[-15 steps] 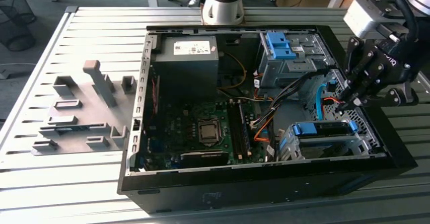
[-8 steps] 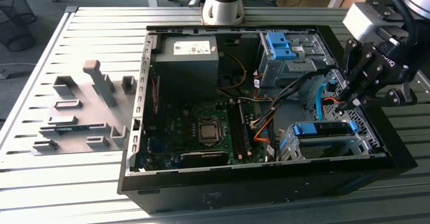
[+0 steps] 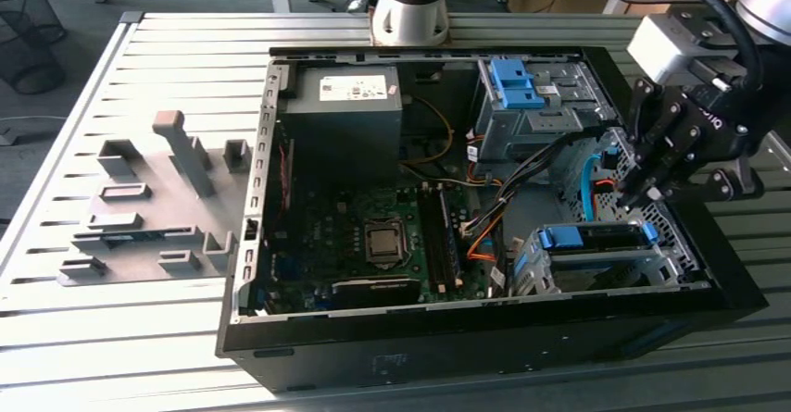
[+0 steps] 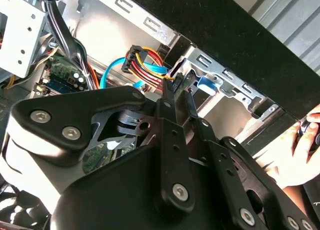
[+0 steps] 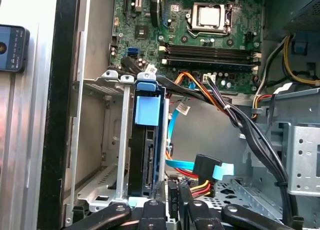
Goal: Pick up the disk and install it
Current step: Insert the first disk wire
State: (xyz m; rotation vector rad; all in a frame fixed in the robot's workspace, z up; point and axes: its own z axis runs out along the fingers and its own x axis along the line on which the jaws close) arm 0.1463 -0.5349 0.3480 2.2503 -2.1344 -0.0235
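Your gripper (image 3: 646,190) hangs inside the open case (image 3: 495,338), at the exterior view's right, just above the drive cage (image 3: 594,259). The disk (image 5: 145,155) sits on edge in that cage, blue rails showing. The fingers (image 4: 172,97) look nearly closed with nothing between them.

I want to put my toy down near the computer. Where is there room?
Bare table lies above the grey tray, on the exterior view's left of the case. Inside the case it's crowded: cables, the disk, the gripper.
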